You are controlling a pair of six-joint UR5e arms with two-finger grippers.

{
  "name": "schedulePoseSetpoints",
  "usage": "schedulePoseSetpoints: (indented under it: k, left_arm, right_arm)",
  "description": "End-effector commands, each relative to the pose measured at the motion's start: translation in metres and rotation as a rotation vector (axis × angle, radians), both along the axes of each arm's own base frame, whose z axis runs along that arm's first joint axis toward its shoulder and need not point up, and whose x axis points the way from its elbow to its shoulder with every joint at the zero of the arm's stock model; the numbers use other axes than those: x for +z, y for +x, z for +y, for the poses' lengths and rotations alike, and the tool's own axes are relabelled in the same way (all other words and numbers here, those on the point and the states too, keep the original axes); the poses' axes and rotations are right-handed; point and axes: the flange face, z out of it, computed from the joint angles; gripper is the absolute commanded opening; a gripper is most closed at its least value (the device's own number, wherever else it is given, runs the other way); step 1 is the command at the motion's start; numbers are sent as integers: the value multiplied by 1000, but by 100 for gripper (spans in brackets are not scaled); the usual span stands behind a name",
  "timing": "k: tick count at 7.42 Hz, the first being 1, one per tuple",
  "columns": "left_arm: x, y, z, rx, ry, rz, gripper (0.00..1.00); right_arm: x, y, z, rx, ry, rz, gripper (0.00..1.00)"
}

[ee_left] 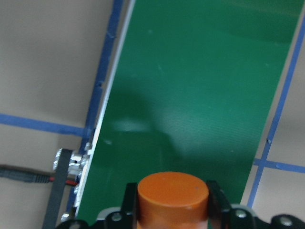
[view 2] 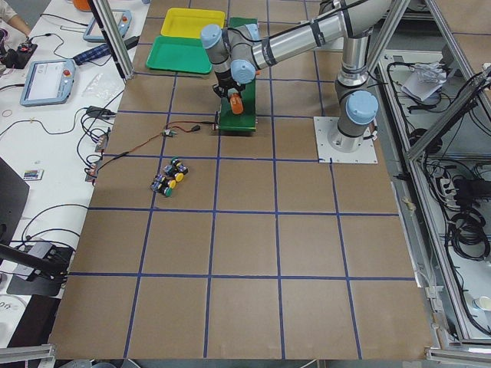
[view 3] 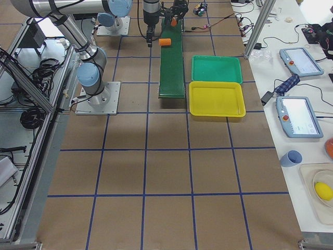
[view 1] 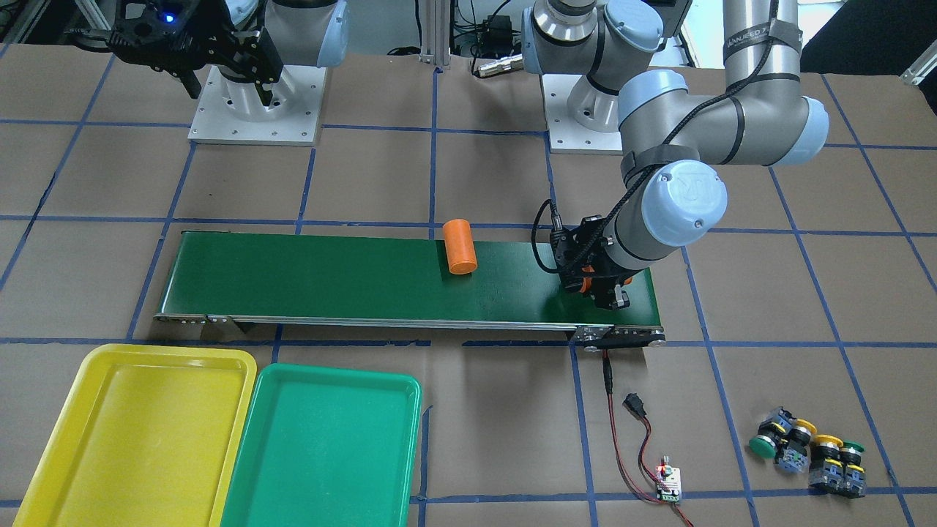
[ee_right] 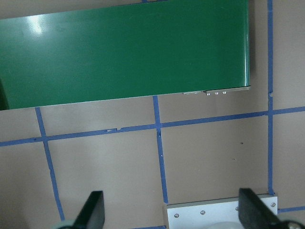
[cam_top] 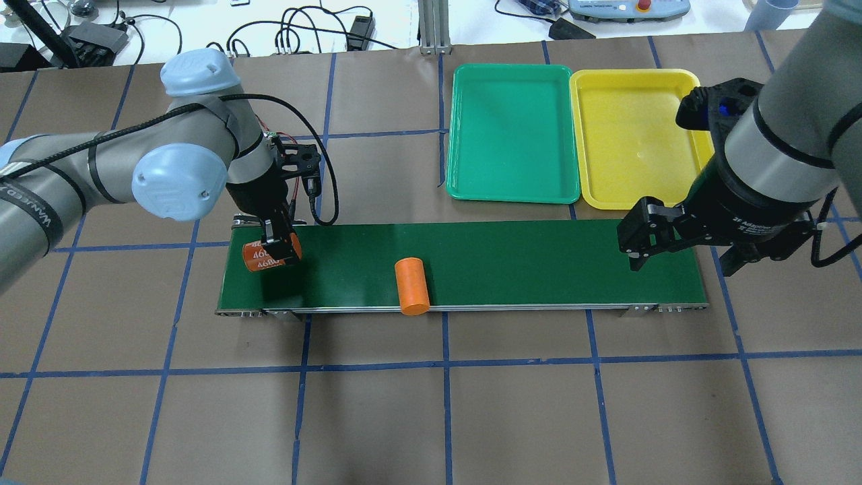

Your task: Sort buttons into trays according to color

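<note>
Four buttons [view 1: 805, 450], two with yellow caps and two with green, lie clustered on the table, away from both grippers; they also show in the exterior left view [view 2: 169, 178]. The yellow tray [view 1: 139, 432] and green tray [view 1: 329, 446] sit side by side, both empty. My left gripper [cam_top: 273, 252] is shut on an orange cylinder marked "4680" [cam_top: 261, 257] over the conveyor belt's end; the left wrist view shows the cylinder [ee_left: 173, 193] between the fingers. My right gripper [cam_top: 681, 261] is open and empty behind the belt's other end.
A long dark-green conveyor belt [cam_top: 525, 263] carries a second orange cylinder [cam_top: 412, 286] near its middle. A small circuit board with red and black wires [view 1: 667, 483] lies between the belt and the buttons. The arm bases [view 1: 256, 102] stand at the table's back.
</note>
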Motion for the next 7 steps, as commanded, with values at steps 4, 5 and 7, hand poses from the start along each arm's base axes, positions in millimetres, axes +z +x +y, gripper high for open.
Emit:
schedulePoseSetpoints:
  k: [4, 5, 7]
  left_arm:
    - [-2, -11, 27, 36, -26, 61, 100]
    - [4, -10, 28, 37, -36, 53, 100]
    - [54, 4, 4, 50, -106, 35, 100]
  right_arm:
    - [0, 1, -1, 0, -3, -8, 100]
    - [0, 1, -1, 0, -5, -9, 100]
    - [1, 1, -1, 0, -10, -9, 100]
